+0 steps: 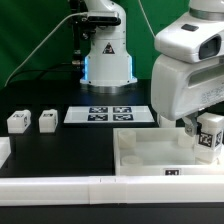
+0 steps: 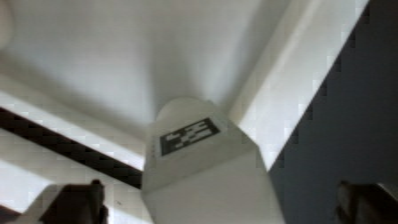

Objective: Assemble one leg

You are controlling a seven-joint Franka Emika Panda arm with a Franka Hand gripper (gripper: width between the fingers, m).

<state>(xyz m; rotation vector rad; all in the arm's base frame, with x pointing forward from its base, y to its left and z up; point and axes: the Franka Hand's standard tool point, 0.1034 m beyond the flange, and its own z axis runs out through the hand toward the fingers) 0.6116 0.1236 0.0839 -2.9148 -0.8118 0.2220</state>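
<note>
One leg (image 1: 209,136), a small white block with a black-and-white tag, stands at the near right corner of the large white tray-like piece (image 1: 140,158). My gripper (image 1: 198,126) hangs right over it from the exterior view's right. In the wrist view the leg (image 2: 205,165) lies between my fingers (image 2: 75,203), with its tag facing the camera. There is a gap on each side of it, so my gripper (image 2: 219,208) is open around the leg and not touching it. Two more legs (image 1: 18,122) (image 1: 47,121) stand apart at the exterior view's left.
The marker board (image 1: 110,115) lies at the middle back, in front of the arm's base (image 1: 106,55). A long white bar (image 1: 60,190) runs along the front edge. Another white piece (image 1: 3,151) shows at the exterior view's left edge.
</note>
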